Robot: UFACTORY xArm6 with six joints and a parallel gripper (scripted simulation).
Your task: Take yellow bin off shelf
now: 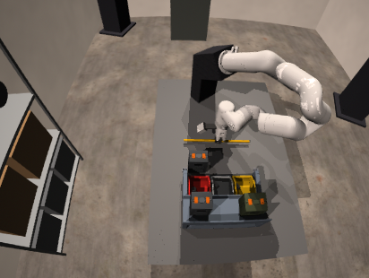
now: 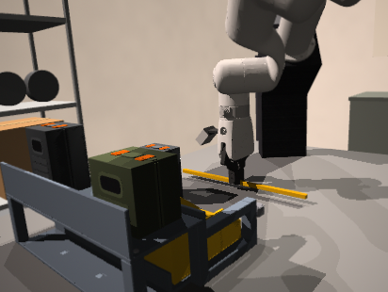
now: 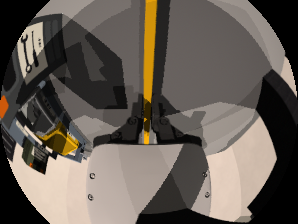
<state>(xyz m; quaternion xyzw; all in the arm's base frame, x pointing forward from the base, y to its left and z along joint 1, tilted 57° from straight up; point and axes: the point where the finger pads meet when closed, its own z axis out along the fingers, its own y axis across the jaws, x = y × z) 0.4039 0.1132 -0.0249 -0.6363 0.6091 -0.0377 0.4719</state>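
The yellow open bin is in the shelf, at the right end of the row in the top view. The grey bin is beside it and the red bin is at the left end. I cannot make out the parts inside. My gripper is away from the bins, pointing down, and is shut on a long yellow bar. The bar is level, just above the table top, with its shadow beside it.
A green case and a dark grey case stand on top of the shelf. Another dark case stands between the red bin and the bar. The arm's black pedestal is behind.
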